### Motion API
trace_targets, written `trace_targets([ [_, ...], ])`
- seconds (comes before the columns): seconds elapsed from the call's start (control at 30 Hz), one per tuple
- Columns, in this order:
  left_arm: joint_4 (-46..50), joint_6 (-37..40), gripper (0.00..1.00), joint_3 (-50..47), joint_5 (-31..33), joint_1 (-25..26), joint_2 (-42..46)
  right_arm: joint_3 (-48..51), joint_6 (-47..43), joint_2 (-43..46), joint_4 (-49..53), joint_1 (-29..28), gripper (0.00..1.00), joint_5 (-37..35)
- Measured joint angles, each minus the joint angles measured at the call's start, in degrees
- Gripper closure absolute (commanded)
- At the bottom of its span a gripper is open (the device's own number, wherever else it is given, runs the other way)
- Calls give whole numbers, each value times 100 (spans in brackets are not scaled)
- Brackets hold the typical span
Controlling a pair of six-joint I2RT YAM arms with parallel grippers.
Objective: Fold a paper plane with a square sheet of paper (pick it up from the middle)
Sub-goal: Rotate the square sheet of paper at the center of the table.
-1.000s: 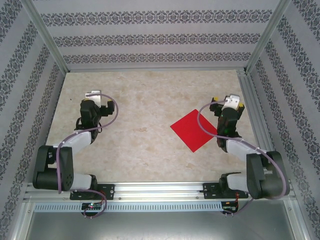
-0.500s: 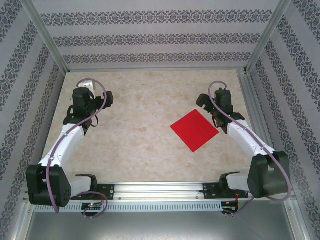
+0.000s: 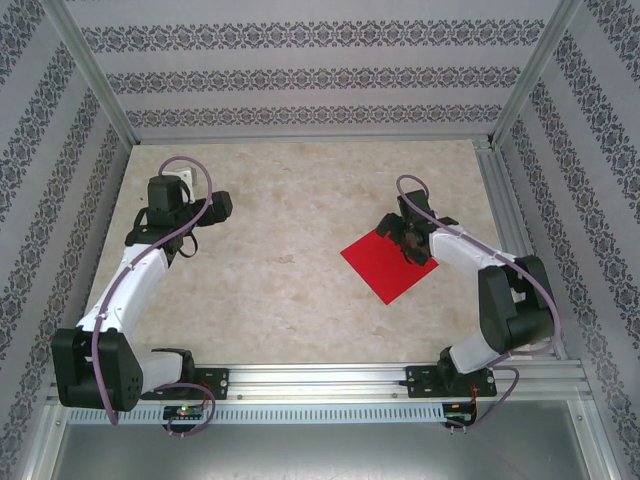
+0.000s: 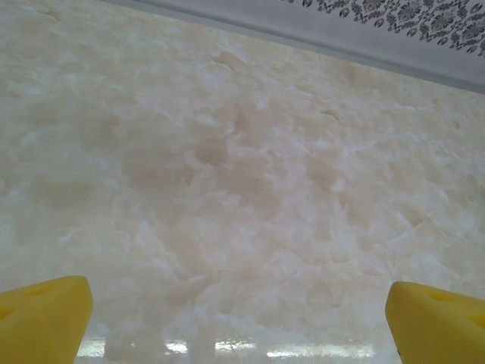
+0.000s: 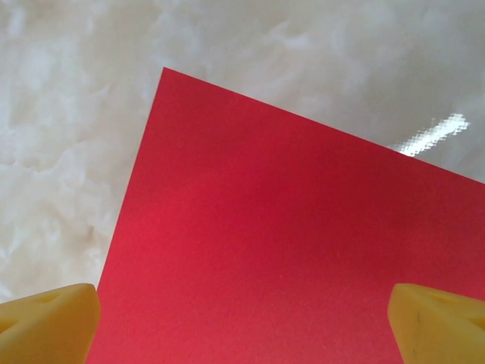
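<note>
I count one flat bright red square sheet of paper (image 3: 385,270), unfolded, with no crease that I can see. It lies on the right half of the pale marbled beige tabletop (image 3: 280,290), turned so its corners point toward and away from the arms like a diamond. In the right wrist view the sheet (image 5: 288,250) covers most of the frame, with one corner at upper left and bare marbled surface beyond it.

There are two grippers. The right gripper (image 3: 412,240) sits over the sheet's far right part, near the upper corner. From its own camera, the right gripper (image 5: 242,326) has its jaws wide apart, and its two yellow fingertip pads (image 5: 45,322) sit at the lower corners of the view with red paper between them. I cannot tell whether the pads touch the paper.

The left gripper (image 3: 205,212) is well apart from the sheet, over the far left of the table. Its jaws are also spread wide, with two yellow pads (image 4: 42,315) over bare tabletop and nothing between them.

Grey walls with dark patterned bands (image 3: 300,80) enclose the table on three sides.
</note>
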State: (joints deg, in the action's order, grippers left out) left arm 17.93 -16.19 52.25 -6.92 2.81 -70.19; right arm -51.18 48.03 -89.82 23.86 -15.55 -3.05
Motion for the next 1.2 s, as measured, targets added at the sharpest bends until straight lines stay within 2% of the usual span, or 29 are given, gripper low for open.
trace_targets([
  [0.43,118,0,0,15,-170,0,-63,-881,-168,-1239,179,-122,2,66],
  [0.9,153,-111,0,15,-481,22,-74,-3300,-1327,-2949,629,-1399,2,426],
  [1.07,232,-146,0,15,-483,26,-74,-3851,-1821,-2953,1478,-1547,2,162],
  [1.2,310,-179,0,15,-483,26,-74,-3993,-2393,-2601,2210,-1495,2,-166],
])
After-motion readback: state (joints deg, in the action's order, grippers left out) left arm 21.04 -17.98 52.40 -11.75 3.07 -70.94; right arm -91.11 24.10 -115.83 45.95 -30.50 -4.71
